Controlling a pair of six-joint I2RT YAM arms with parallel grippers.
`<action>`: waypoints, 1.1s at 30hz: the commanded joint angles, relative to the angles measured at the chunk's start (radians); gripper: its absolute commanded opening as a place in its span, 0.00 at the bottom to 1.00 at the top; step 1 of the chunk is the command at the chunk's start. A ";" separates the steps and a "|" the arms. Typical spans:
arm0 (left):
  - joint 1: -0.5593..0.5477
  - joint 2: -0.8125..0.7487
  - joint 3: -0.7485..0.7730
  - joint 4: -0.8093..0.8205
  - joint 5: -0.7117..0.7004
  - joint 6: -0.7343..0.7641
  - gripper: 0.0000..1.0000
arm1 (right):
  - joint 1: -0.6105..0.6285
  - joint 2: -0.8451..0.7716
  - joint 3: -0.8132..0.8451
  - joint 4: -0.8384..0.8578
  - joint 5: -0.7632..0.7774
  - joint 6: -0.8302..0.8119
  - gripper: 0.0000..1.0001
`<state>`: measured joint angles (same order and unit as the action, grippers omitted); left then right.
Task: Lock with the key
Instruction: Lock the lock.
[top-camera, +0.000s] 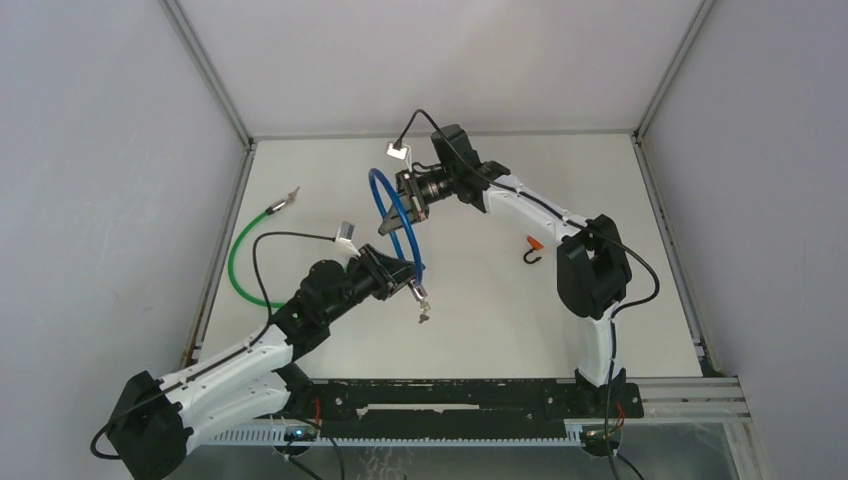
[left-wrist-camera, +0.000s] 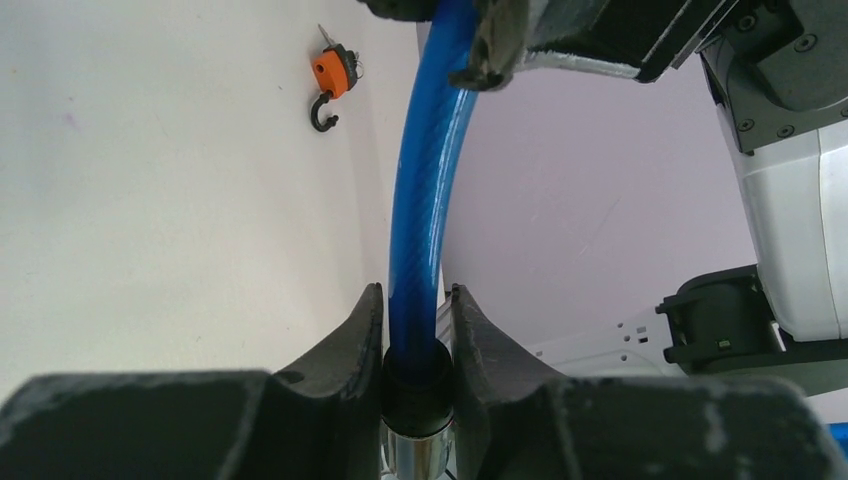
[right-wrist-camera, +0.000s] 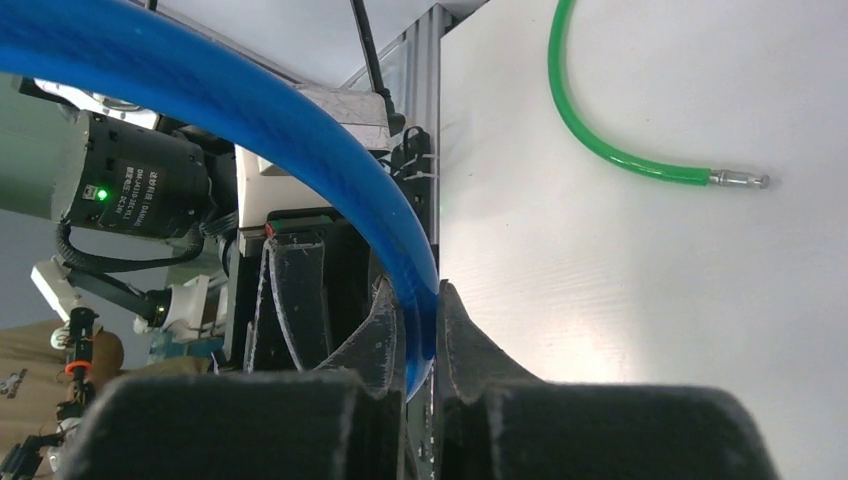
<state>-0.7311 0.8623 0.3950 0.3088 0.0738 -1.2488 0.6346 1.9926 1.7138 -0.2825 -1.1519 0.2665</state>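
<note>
Bench (top-camera: 600, 180) white. Blue cable lock (top-camera: 391, 195) held in the air over mid-bench, arched between both grippers. Left gripper (left-wrist-camera: 413, 300) clenched on its dark end collar, metal barrel below. Right gripper (right-wrist-camera: 420, 300) shut beside the cable further up. Green cable (top-camera: 238, 262) lies by the left edge. Small orange padlock (left-wrist-camera: 333, 72) sits nearer the right edge. Probably keys (top-camera: 424, 312) dangling under the left gripper, too small to confirm.

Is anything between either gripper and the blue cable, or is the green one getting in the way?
Nothing visible is in the way. The left gripper is shut directly on the blue cable's end collar, and the right gripper is shut beside the cable. The green cable lies apart from it on the table, on the left side.
</note>
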 joint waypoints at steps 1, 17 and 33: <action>0.005 -0.046 0.024 0.057 -0.069 0.012 0.00 | -0.002 -0.083 0.025 -0.046 0.041 -0.041 0.20; 0.005 -0.179 0.015 -0.039 -0.290 -0.002 0.00 | -0.111 -0.311 -0.237 -0.010 0.293 0.129 0.83; 0.004 -0.216 0.174 -0.279 -0.578 -0.220 0.00 | -0.137 -0.736 -0.766 0.438 0.363 0.471 0.65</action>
<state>-0.7300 0.6838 0.4389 0.0055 -0.4110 -1.3972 0.4572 1.2705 0.9375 -0.0307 -0.7242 0.6106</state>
